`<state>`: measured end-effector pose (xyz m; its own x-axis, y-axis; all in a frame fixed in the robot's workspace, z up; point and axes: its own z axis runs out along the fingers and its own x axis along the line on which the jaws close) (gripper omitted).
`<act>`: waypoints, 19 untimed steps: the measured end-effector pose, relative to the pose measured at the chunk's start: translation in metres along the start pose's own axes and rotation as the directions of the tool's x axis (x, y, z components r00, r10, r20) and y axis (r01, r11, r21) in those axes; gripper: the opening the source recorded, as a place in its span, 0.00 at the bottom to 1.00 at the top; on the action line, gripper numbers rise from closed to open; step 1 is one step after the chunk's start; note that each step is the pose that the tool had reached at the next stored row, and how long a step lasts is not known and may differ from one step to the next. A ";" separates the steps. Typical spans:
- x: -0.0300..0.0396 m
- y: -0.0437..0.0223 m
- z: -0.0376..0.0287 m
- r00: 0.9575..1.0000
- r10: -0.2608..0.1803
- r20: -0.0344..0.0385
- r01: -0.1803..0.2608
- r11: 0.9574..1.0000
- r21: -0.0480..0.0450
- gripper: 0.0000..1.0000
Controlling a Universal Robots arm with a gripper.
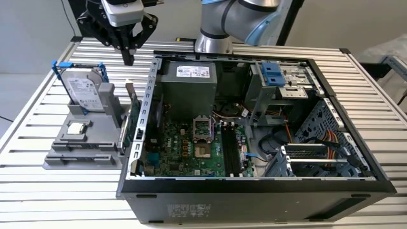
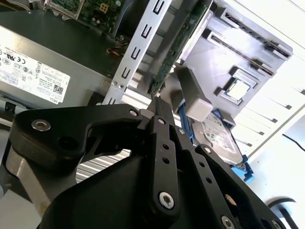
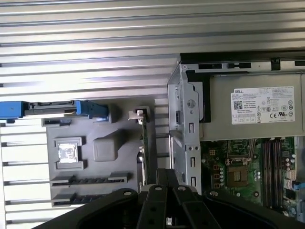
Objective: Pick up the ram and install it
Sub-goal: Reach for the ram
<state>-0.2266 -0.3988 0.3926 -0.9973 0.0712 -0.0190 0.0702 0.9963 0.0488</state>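
Note:
The ram lies in the long slots at the near end of a grey holder, just outside the open computer case. It shows as thin dark strips in both wrist views. My gripper hangs beyond the far end of an expansion card, clear of it, with its black fingers shut together and nothing between them. The fingertips are well away from the ram. Dark memory slots lie on the motherboard inside the case.
A silver hard drive with blue brackets stands at the holder's far end, and a small silver-topped chip lies in its middle. The case's metal side wall rises right beside the expansion card. The ribbed table surrounds everything.

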 end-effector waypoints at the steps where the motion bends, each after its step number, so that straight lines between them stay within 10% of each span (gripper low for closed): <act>1: 0.0011 -0.0001 0.0000 1.000 0.000 0.000 0.000 1.000 0.000 0.00; 19: 0.0082 -0.0006 -0.0002 1.000 0.000 0.000 0.000 1.000 0.000 0.00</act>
<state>-0.2348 -0.3988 0.3926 -0.9973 0.0712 -0.0190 0.0702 0.9963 0.0488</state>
